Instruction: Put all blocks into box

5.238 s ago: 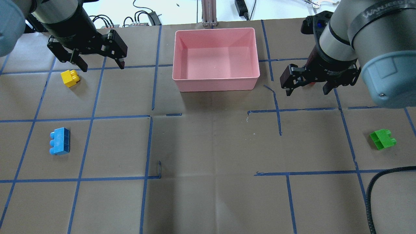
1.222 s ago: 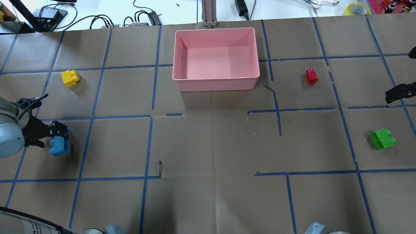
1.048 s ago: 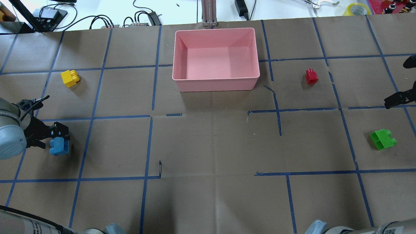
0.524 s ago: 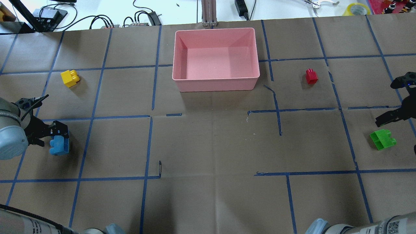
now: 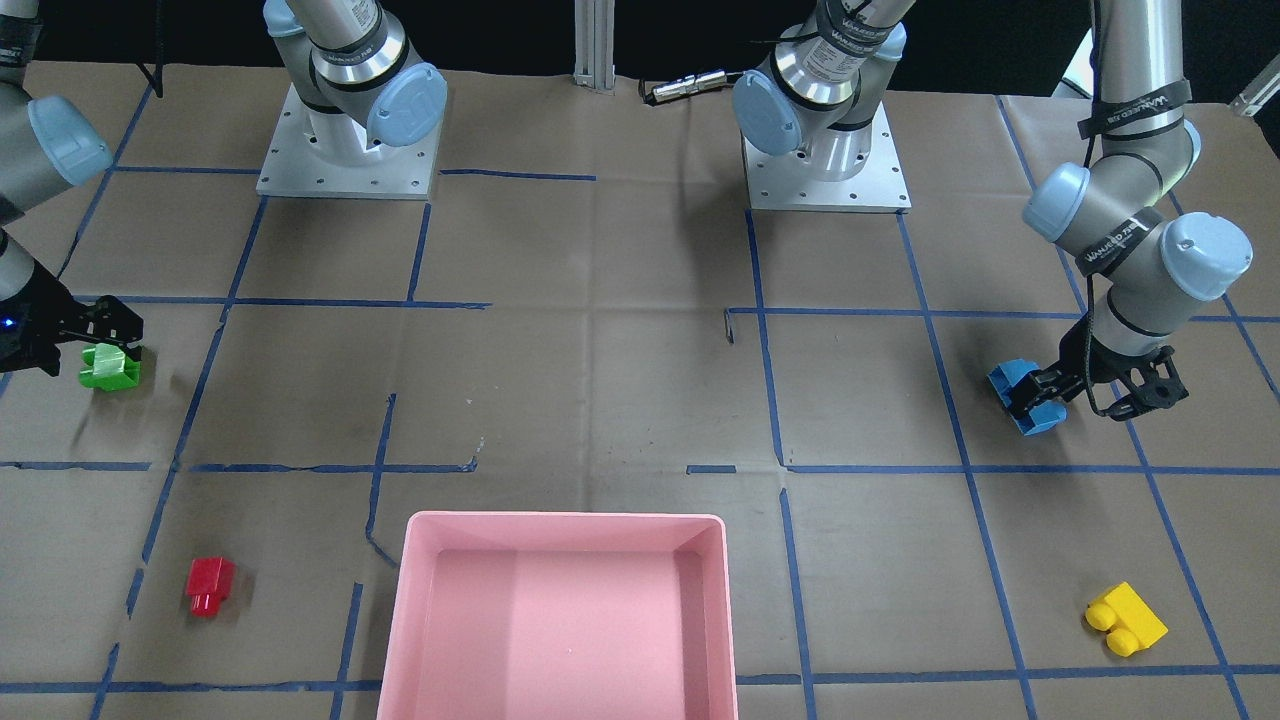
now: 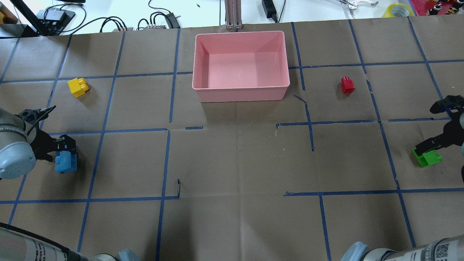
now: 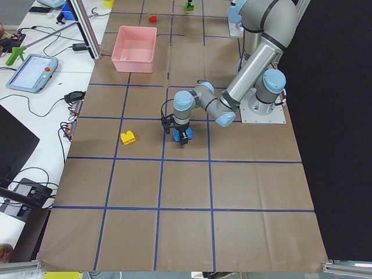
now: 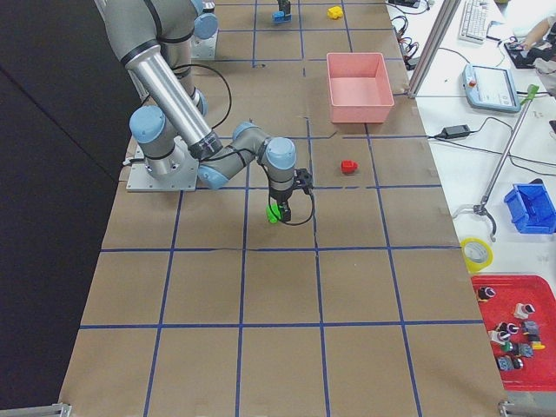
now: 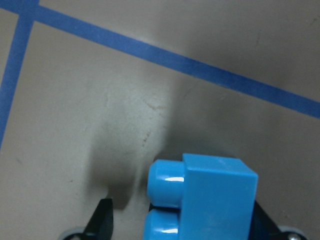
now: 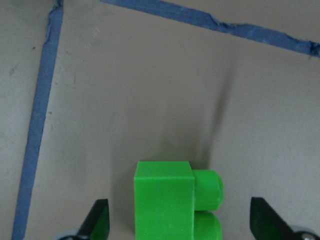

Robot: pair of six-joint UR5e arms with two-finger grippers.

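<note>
The blue block (image 6: 66, 162) lies at the table's left, between the open fingers of my left gripper (image 6: 62, 152). In the left wrist view the block (image 9: 210, 200) touches the right finger, and the left fingertip (image 9: 103, 220) stands apart from it. The green block (image 6: 429, 158) lies at the right. My right gripper (image 6: 436, 154) is open and straddles it, with gaps on both sides in the right wrist view (image 10: 170, 205). The yellow block (image 6: 77, 87) and red block (image 6: 347, 85) lie loose on the table. The pink box (image 6: 241, 95) stands empty at the back centre.
Brown paper with a blue tape grid covers the table. Cables, a power strip and a tape roll (image 6: 398, 10) lie beyond the far edge. Both arm bases (image 5: 345, 150) stand on plates at the robot's side.
My right gripper has come toward the robot and down over the green block. My left gripper has come down around the blue block. Five seconds ago both grippers were up near the box.
</note>
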